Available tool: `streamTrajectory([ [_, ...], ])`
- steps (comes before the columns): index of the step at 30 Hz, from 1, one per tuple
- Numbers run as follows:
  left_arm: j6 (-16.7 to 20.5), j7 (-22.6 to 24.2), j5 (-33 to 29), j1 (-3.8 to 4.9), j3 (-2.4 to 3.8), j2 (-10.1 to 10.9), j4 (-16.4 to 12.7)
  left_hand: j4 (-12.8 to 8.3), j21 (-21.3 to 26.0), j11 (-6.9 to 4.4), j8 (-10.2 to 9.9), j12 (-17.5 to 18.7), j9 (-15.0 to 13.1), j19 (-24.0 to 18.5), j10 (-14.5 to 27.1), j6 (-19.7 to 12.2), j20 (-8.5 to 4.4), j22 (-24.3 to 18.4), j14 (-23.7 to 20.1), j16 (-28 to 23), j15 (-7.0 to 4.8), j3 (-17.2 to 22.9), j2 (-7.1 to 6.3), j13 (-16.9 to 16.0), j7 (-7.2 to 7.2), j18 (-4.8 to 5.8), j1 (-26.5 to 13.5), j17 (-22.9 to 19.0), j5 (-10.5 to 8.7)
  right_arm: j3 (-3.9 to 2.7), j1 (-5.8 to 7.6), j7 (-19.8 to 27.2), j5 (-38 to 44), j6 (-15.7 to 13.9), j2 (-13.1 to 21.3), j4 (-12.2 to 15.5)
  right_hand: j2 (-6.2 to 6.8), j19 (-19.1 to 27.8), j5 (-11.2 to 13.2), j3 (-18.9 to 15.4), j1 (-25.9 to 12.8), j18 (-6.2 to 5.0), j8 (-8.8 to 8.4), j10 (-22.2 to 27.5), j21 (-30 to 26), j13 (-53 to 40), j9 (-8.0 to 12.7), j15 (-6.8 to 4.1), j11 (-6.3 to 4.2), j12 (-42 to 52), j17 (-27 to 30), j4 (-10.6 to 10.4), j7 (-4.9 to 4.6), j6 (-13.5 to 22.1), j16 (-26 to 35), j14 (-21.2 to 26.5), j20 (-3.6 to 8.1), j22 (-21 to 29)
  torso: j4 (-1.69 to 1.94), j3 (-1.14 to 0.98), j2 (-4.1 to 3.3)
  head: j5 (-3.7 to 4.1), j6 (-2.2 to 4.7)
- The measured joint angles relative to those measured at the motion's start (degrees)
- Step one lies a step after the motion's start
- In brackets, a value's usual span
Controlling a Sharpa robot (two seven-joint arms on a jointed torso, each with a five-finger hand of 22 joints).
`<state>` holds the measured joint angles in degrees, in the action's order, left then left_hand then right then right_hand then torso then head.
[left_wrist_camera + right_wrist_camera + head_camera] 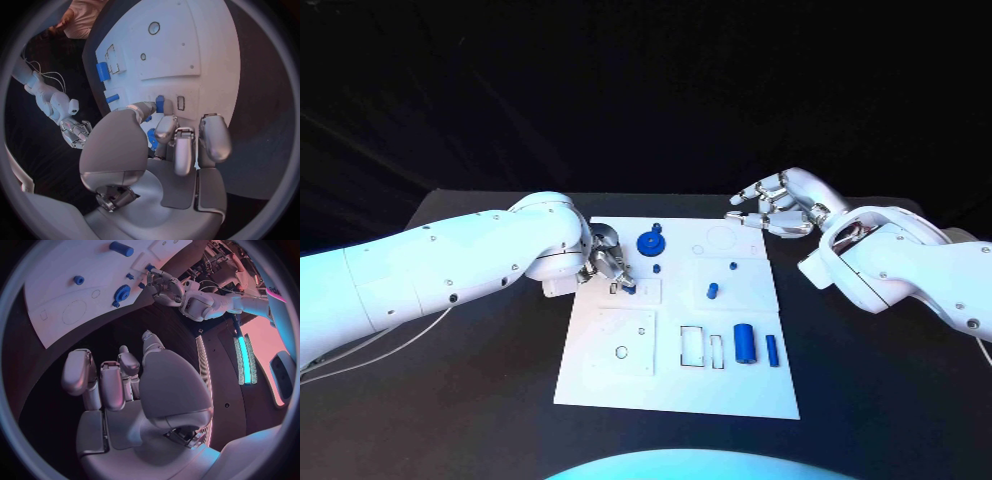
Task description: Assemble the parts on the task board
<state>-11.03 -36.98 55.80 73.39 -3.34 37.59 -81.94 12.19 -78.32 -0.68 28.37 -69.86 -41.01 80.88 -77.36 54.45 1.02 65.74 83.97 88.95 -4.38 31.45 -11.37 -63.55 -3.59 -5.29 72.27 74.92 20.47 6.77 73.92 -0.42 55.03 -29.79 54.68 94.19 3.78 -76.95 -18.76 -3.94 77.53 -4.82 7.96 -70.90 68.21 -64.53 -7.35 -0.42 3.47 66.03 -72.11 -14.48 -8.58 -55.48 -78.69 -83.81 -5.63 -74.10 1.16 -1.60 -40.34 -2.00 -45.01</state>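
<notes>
Board: white task board (733, 395) mid-table, long side running away from me.
L hand: my left hand (606, 260) sits over the board's left edge, fingers curled down onto a small blue part (623, 287) near a square recess. Left wrist view has the blue part (160, 103) right at the fingertips (165, 127). Looks like a pinch, but can't tell if it's truly gripped or just touched.
R hand: my right hand (776, 208) hovers off the board's far right corner, fingers loosely apart, holding nothing.
Other parts: blue gear (651, 241) at the far end, short peg (713, 291) mid-board, fat cylinder (744, 343) and thin bar (772, 348) beside the slots nearer me.
Handling, my guess: parts look like hard plastic, so light, stiff, smooth, prob slippery in metal fingers, not fragile. Small ones will tip or roll easily.
Where to grip: I'd take the cylinder across its round sides at mid-length, the gear by its rim or hub, pegs up near the top so the base stays free to seat.
</notes>
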Motion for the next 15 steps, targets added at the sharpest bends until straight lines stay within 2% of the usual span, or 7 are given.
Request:
streamTrajectory([
  [15,-0.34,-0.01,0.35,0.02,0.02,-0.03,-0.08,-0.01,0.00,0.00,-0.04,0.24,-0.23,0.00,0.00,0.12,0.00,0.11,0.00,0.00,0.00,0.01,0.22,0.12,0.12,-0.01,-0.25,-0.01,0.32,0.00,-0.02,0.00,-0.01,0.02,-0.01,0.02,0.00,0.00,0.00,0.00,0.00,0.00,0.00,0.00,-0.32,0.00,0.05,0.00,0.00,0.00,0.08,0.00,0.00,0.00,0.00,0.00,0.00,0.07,0.01,-0.01,-0.03,0.02,0.03],
])
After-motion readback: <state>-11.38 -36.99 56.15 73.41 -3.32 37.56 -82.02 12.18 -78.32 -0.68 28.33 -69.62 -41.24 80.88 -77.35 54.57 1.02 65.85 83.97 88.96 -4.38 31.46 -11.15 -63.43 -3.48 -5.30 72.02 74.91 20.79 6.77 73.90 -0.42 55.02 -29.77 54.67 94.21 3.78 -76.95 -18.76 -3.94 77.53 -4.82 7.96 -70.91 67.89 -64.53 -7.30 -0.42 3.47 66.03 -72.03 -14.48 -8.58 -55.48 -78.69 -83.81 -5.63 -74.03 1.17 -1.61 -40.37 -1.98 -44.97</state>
